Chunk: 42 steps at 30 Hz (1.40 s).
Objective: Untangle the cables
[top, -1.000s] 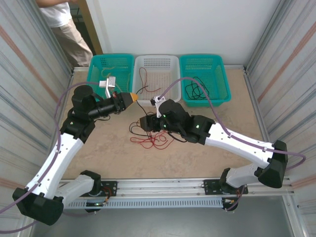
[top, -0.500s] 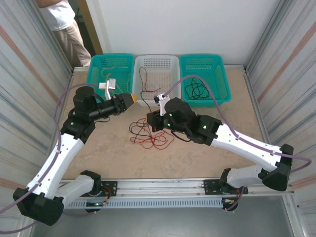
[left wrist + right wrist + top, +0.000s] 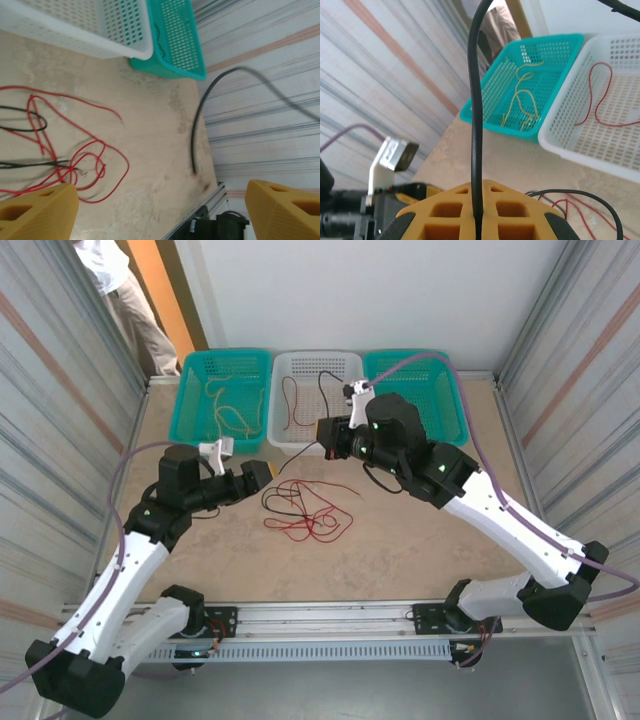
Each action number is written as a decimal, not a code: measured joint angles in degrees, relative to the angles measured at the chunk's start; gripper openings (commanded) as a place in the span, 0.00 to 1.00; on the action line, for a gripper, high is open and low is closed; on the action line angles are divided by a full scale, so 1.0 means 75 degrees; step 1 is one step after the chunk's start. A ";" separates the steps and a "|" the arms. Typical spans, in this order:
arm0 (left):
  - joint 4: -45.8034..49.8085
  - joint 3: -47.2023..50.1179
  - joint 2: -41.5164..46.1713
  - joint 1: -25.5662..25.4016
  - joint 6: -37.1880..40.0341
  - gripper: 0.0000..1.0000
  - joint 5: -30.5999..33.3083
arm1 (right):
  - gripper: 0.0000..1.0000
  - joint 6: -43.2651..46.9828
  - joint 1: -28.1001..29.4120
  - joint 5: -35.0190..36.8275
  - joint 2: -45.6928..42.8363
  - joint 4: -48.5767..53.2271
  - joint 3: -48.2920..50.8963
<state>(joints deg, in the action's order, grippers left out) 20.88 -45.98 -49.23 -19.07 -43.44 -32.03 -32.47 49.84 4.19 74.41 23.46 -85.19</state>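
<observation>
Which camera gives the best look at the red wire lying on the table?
The top external view: the red wire lies whole on the table. The left wrist view shows some loops close up, cut off at the edge. The right wrist view, past its gripped black wire, catches a sliver.

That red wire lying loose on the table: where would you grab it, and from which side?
Grip the red cable on its lone tail nearest the white basket, coming straight down from above: it lies flat on the table, clear of the black loops.
</observation>
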 measured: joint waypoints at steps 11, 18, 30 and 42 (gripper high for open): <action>0.0096 0.0635 -0.0102 0.0000 0.0023 0.73 0.0166 | 0.00 0.0087 -0.1274 -0.0373 0.0845 0.0388 -0.1183; 0.0085 0.0670 -0.0408 0.0000 0.0105 0.66 0.0169 | 0.00 0.0230 -0.2498 -0.0597 0.1279 0.0673 -0.1667; -0.0204 0.0979 -0.1154 0.0000 0.0108 0.58 0.0163 | 0.41 0.0055 -0.5394 -0.1346 0.4444 0.1728 -0.4188; -0.0221 0.0979 -0.1419 -0.0003 0.0230 0.58 0.0169 | 0.56 -0.0012 -0.5680 -0.1346 0.5301 0.2821 -0.3704</action>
<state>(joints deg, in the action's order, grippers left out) 19.22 -38.63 -59.88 -19.09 -41.71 -30.76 -32.56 7.25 -5.91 114.17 44.62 -112.97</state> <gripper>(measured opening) 0.599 0.556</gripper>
